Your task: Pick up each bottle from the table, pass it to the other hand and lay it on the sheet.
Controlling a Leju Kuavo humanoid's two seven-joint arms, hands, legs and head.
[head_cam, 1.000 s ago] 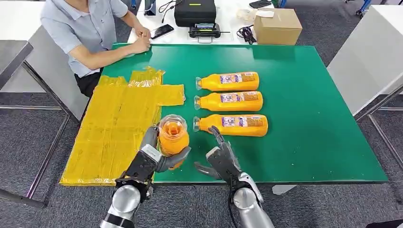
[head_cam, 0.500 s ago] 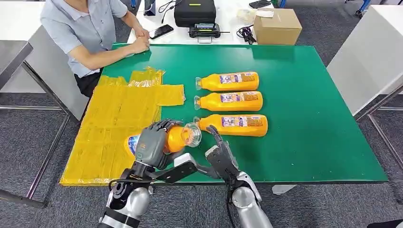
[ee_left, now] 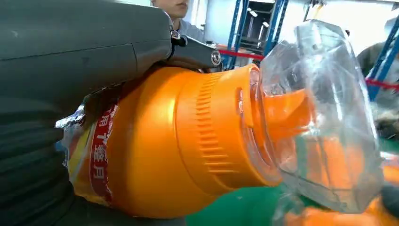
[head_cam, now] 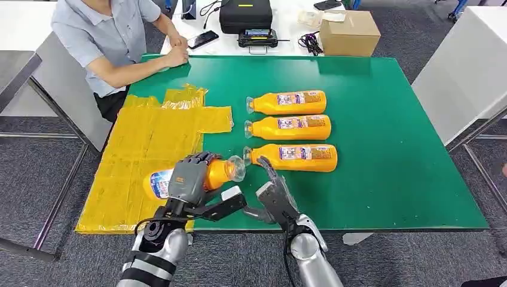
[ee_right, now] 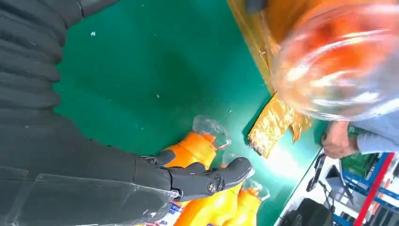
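Four orange bottles are here, all the same smooth plastic with a clear see-through cap and a paper label. Three of them lie side by side in a row on the green table [head_cam: 388,149]: the far bottle [head_cam: 287,102], the middle bottle [head_cam: 288,127] and the near bottle [head_cam: 292,156], each with its long side running across the table and its cap pointing toward the yellow sheet [head_cam: 143,155]. The fourth, the held bottle [head_cam: 194,177], is gripped around its middle by the left hand [head_cam: 186,179], whose dark fingers wrap over it. It lies almost flat above the edge where the sheet meets the table, with its clear cap pointing toward the near bottle and its bottom end over the sheet. The left wrist view shows little ridges around its orange neck. The right hand [head_cam: 272,194] has nothing in it, with its fingers spread apart just beside the held bottle's cap. The sheet is shiny and wrinkly. A person [head_cam: 113,42] in a light blue shirt sits at the far corner, beside a white desk with a brown cardboard box [head_cam: 350,33] and a black case [head_cam: 245,15]. Grey carpet covers the floor.
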